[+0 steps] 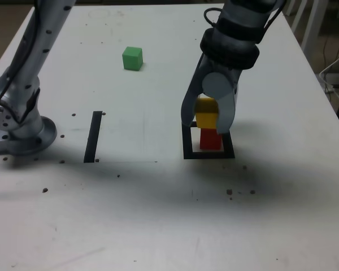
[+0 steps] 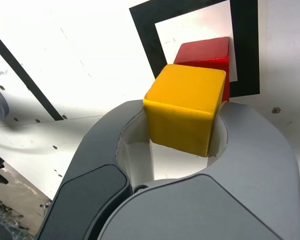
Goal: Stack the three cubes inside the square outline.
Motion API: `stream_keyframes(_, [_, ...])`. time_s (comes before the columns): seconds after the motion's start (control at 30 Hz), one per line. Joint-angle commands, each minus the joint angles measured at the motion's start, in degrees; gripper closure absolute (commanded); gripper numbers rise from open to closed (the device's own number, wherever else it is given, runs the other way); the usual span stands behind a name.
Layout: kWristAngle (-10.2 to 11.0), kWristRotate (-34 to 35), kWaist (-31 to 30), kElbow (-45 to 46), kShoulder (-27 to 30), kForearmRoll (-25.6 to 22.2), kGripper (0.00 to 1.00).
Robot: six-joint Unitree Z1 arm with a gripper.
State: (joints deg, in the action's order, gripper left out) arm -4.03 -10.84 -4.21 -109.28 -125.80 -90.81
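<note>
A red cube (image 1: 211, 140) (image 2: 206, 54) sits inside the black square outline (image 1: 190, 153) (image 2: 146, 30) on the white table. Directly above it is the yellow cube (image 1: 205, 115) (image 2: 185, 107), with my gripper (image 1: 206, 119) (image 2: 182, 127) shut on it; I cannot tell whether the yellow cube touches the red one. The green cube (image 1: 132, 58) lies alone farther back, toward the exterior view's left, well away from the gripper.
A straight black strip (image 1: 93, 136) (image 2: 25, 77) lies on the table at the exterior view's left of the outline. The arm's grey base (image 1: 20, 132) stands at the far left edge. Small dark specks dot the table (image 1: 158, 214) surface.
</note>
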Motion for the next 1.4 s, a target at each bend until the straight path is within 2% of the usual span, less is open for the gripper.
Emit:
stream_keyframes(0.0, [-0.1,0.1,-0.1,-0.3,-0.3,-1.4,0.71])
stream_keyframes(0.57, [-0.3,0.2,-0.6,-0.8,-1.6,-1.3,0.7])
stream_keyframes(0.63, [-0.3,0.2,-0.6,-0.6,-1.7,-1.1,0.61])
stream_keyframes(0.8, [-0.7,-0.1,-0.6,0.0,-1.9,-0.6,0.16])
stream_keyframes(0.87, [-0.8,-0.2,-0.6,0.1,-2.0,-0.5,0.07])
stream_keyframes(1.23, [-0.5,-0.2,-0.6,0.6,-2.0,-0.4,0.04])
stream_keyframes(1.37, [0.7,-0.2,-0.4,0.4,-1.4,-0.5,0.03])
